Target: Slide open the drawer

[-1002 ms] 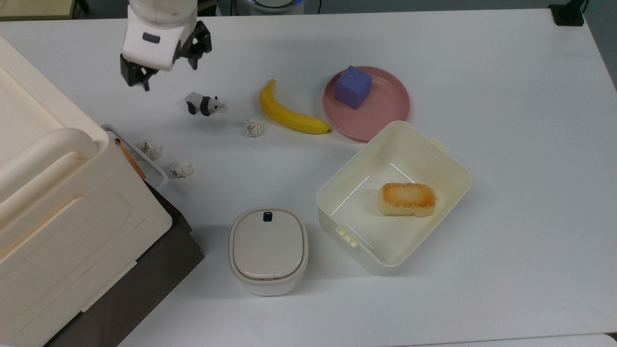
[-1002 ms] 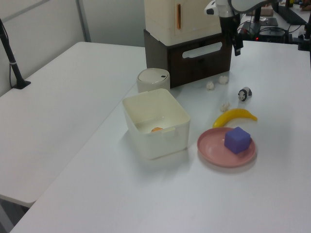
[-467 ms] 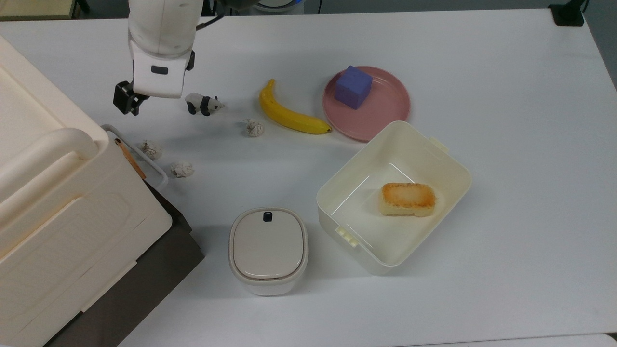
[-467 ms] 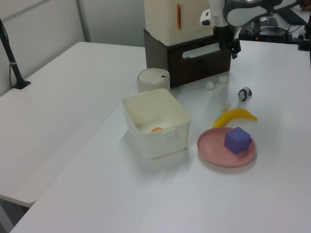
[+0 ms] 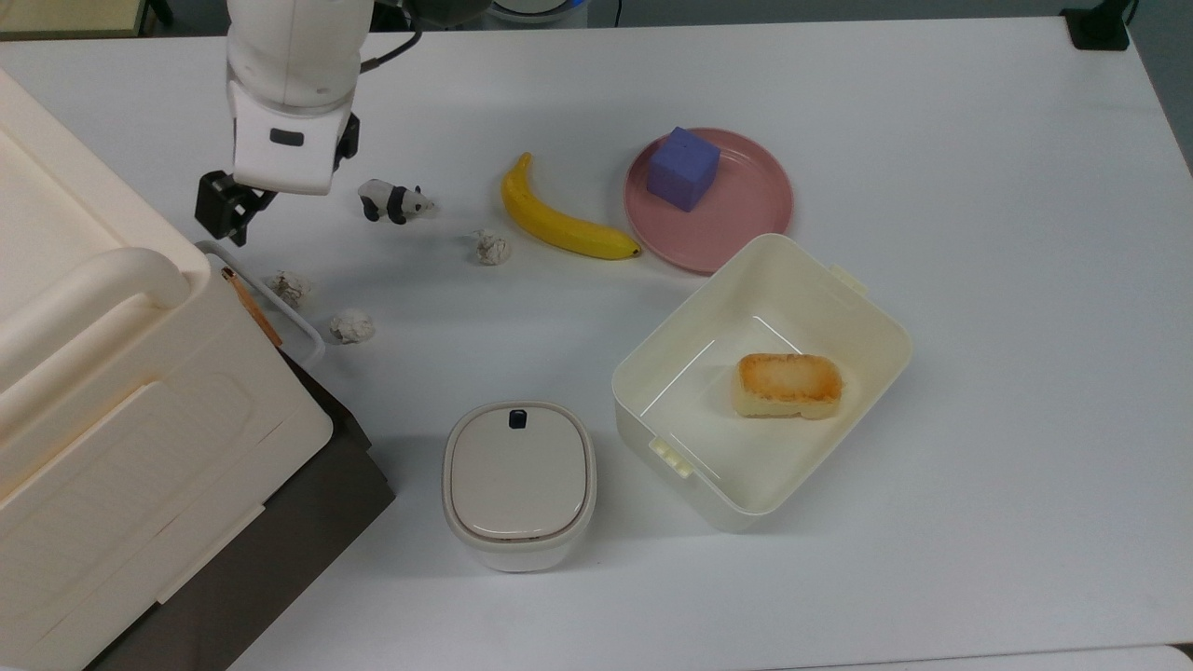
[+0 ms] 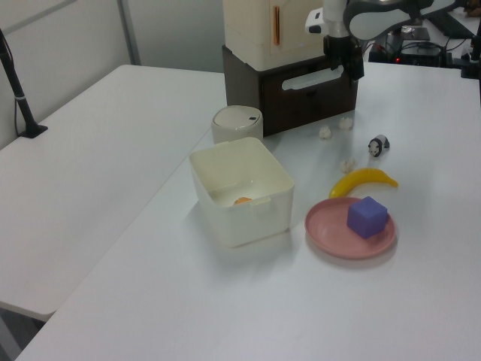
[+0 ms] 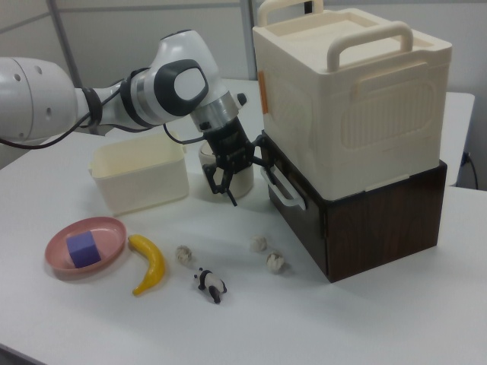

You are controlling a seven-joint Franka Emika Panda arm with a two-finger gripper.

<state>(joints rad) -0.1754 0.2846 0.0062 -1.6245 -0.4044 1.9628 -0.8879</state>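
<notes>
Dark brown drawer front with white loop handle (image 7: 283, 188) closed, under cream plastic lidded box (image 7: 350, 91), at the right view's right, black two-finger pincer (image 7: 228, 176) open, empty, just left of handle, small panda figure (image 7: 208, 283) on white table (image 7: 365, 319) nearer.

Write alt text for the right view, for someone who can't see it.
A white robot arm holds its gripper with open jaws beside the white loop handle of a closed dark brown drawer under a cream box. A banana and toy panda lie nearby.
</notes>
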